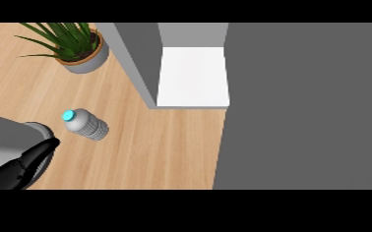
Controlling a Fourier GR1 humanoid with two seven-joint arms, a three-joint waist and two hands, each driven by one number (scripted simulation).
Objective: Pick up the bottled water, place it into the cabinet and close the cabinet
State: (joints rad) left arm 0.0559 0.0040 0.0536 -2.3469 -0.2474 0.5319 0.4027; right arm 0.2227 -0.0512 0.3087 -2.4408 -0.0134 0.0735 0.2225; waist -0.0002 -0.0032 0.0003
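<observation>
One hand showing, my left hand (29, 164), fingers straight and holding nothing, parked just short of the clear ribbed plastic water bottle with the turquoise cap (87, 124). It stands on the light wooden counter (160, 147), near the open white-shelved grey cabinet (193, 76) (handy for the drop-off).

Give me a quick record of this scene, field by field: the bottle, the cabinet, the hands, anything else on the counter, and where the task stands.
bottled water: upright on the wooden counter, teal cap, nothing touching it
cabinet: open, white shelf showing, nothing on the visible shelf
cabinet door: large grey panel on the right, swung open
left hand: lower left corner, fingers fairly straight, below-left of the bottle, holding nothing
right hand: not in view
potted plant: upper left
task state: bottle not yet picked up
</observation>
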